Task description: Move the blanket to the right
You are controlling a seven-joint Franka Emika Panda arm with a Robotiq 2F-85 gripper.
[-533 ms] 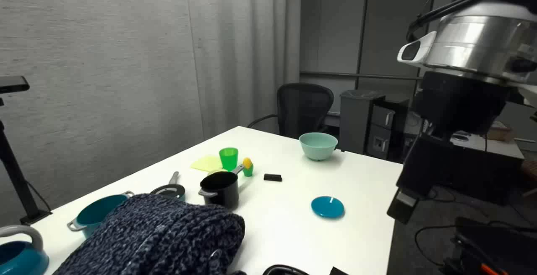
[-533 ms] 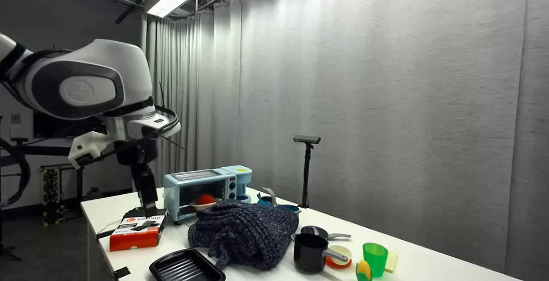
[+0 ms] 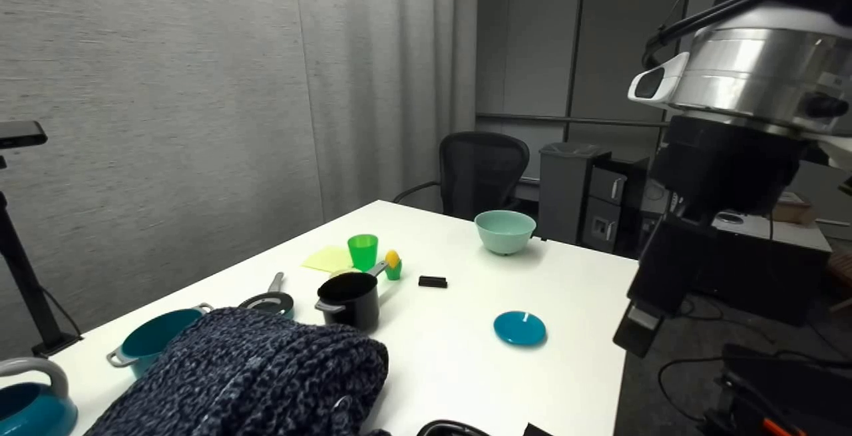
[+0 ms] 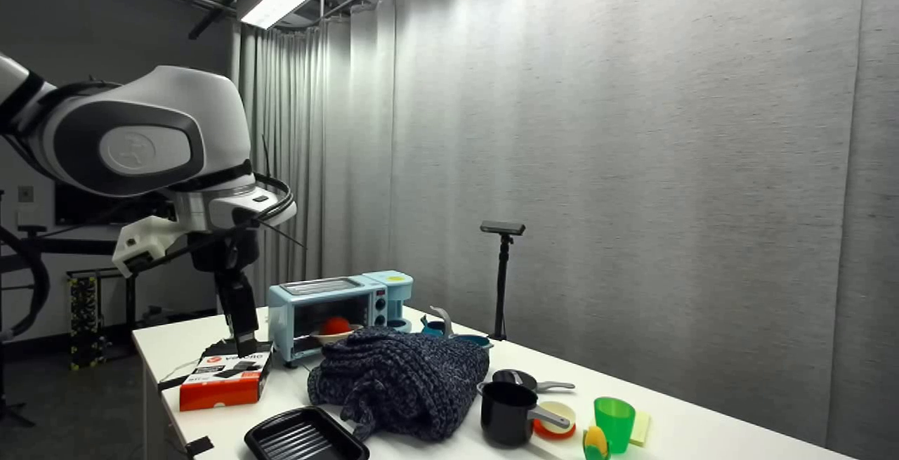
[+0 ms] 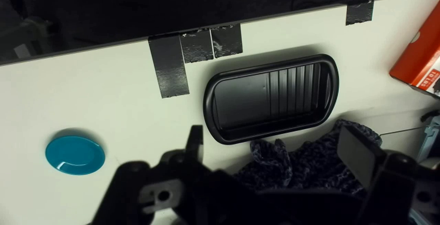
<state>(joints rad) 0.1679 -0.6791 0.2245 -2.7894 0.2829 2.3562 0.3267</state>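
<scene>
Grey curtains back your white table, where the dark knitted blanket lies bunched in a heap, between the light-blue toaster oven and the black pot in an exterior view. In both exterior views your gripper hangs well apart from the blanket, and from the wrist you see its fingers spread wide. A loose fold of the blanket lies just beside the black ribbed tray, though you can't tell whether they touch; the blue disc sits well apart
</scene>
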